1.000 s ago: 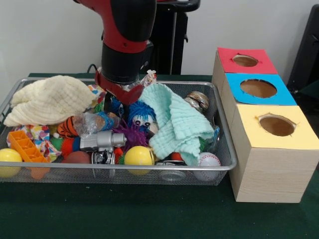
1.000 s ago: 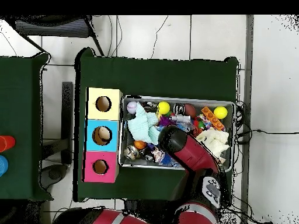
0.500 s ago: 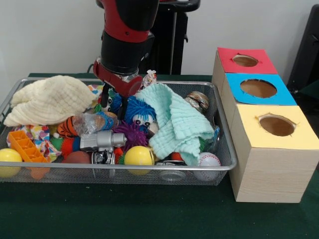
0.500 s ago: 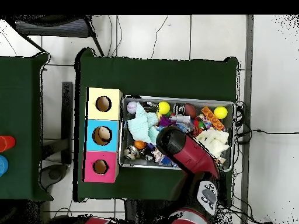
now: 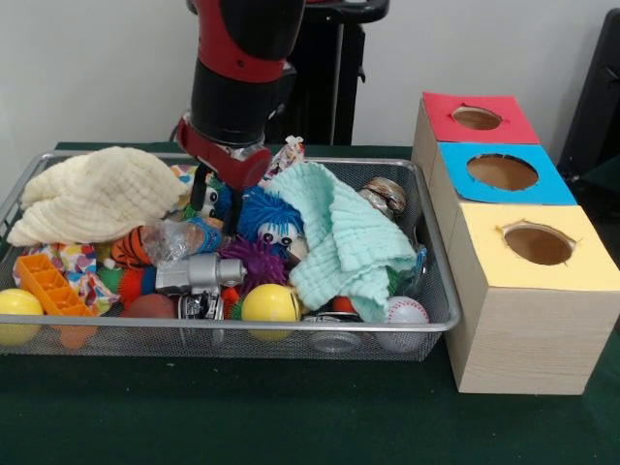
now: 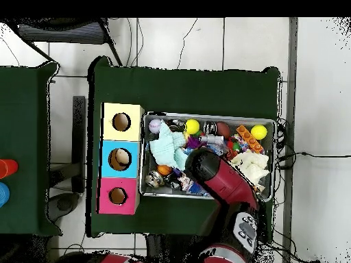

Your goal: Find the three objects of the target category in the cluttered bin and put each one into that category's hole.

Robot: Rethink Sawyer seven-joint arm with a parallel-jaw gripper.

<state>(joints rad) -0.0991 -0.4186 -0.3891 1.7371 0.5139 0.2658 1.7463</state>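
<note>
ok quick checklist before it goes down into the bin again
1. Pincer over the bin: ok, above the middle clutter.
2. Pincer empty: ok, nothing between the tips.
3. Pincer open or shut: open.
4. Holes free: ok, red, blue and yellow all unblocked.
5. Toys exposed: not ok, teal cloth and cream cloth cover parts of the pile.
6. Arm clear of the boxes: ok.
</note>
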